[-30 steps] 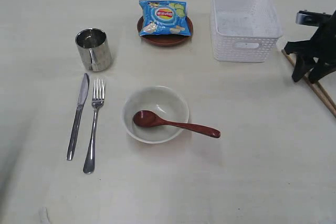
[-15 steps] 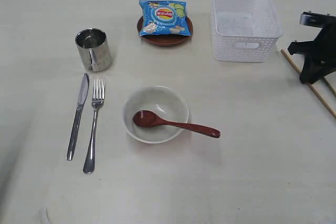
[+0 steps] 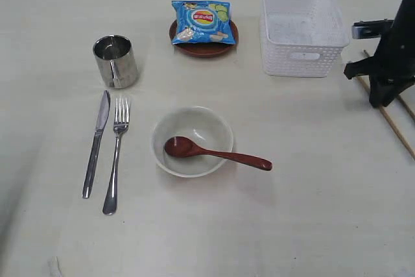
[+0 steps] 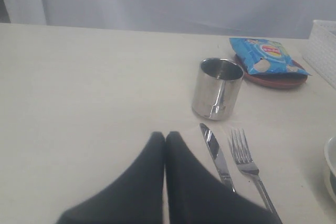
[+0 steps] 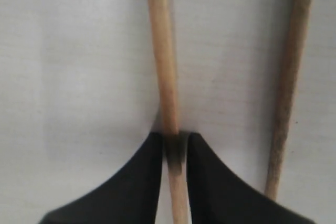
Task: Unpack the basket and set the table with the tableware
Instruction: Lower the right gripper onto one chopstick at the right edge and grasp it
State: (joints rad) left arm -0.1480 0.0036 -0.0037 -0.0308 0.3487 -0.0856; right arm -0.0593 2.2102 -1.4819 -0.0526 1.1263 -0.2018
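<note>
The white basket (image 3: 302,56) stands empty at the back right of the table (image 3: 311,212). A steel mug (image 3: 117,61), knife (image 3: 96,141) and fork (image 3: 117,154) lie on the left. The cream bowl (image 3: 194,113) holds the reddish wooden spoon (image 3: 214,152). The brown plate (image 3: 204,49) sits under the blue chip bag (image 3: 201,23). My right gripper (image 5: 174,142) points down at the right edge, shut on one wooden chopstick (image 5: 163,51). The other chopstick (image 5: 289,77) lies beside it. My left gripper (image 4: 165,136) is shut and empty, well above the table.
The chopsticks (image 3: 389,118) lie diagonally close to the table's right edge, just right of the basket. From the left wrist I see the mug (image 4: 217,88), the fork (image 4: 247,163) and the chip bag (image 4: 265,61) ahead.
The right arm has shifted a little to the left and stands more upright over the chopsticks, its fingers now closed on one of them. The chopsticks have shifted a little; everything else lies as before.
</note>
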